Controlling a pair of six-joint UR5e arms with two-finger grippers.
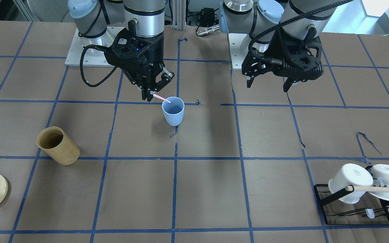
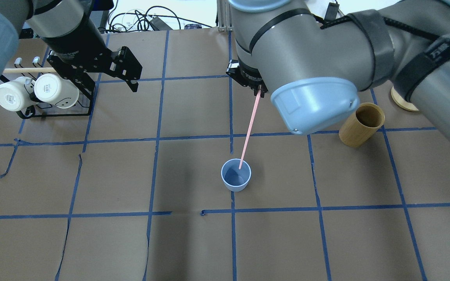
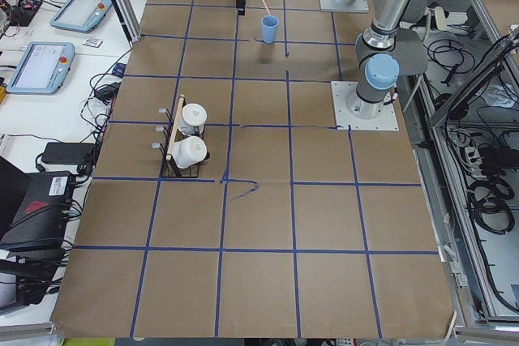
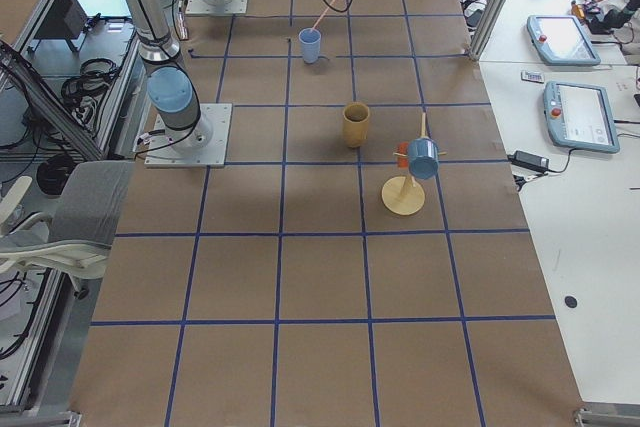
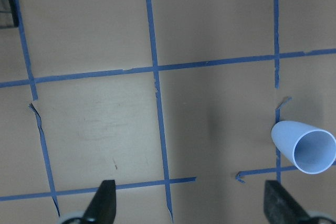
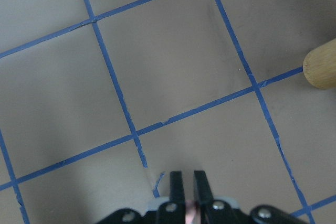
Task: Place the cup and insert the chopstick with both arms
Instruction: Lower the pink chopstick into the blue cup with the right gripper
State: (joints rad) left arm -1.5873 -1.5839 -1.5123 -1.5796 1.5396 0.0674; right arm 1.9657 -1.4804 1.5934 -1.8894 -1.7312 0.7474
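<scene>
My right gripper [image 1: 149, 95] pinches the upper end of a thin pink chopstick [image 1: 161, 98]. My fingers [image 6: 177, 181] stand narrow, almost together, with a sliver of pink showing between them in my right wrist view. The chopstick slants down and away from that grip. Seen from overhead, its lower end lies inside the mouth of the pale blue plastic cup [image 2: 236, 180]. I cannot tell whether the tip touches the bottom.

The cup stands upright on the brown paper-covered table [image 1: 208, 195], beside a crossing of the blue tape lines near the middle, and nothing else touches it. My right gripper hangs above the table, off to one side of the cup and not over it.

My left gripper [image 1: 268, 86] hovers above bare paper with its fingers spread wide and nothing between them. In my left wrist view the cup sits near the right edge, well apart from both fingertips [image 5: 103, 203].

On my left side, a black wire rack [image 2: 53, 114] holds two white mugs [image 2: 33, 93] turned upside down, with a light wooden rod [image 2: 27, 70] running above them. On my right side, a tan bamboo cylinder [image 2: 361, 125] stands open end up, well apart from the blue cup.
</scene>
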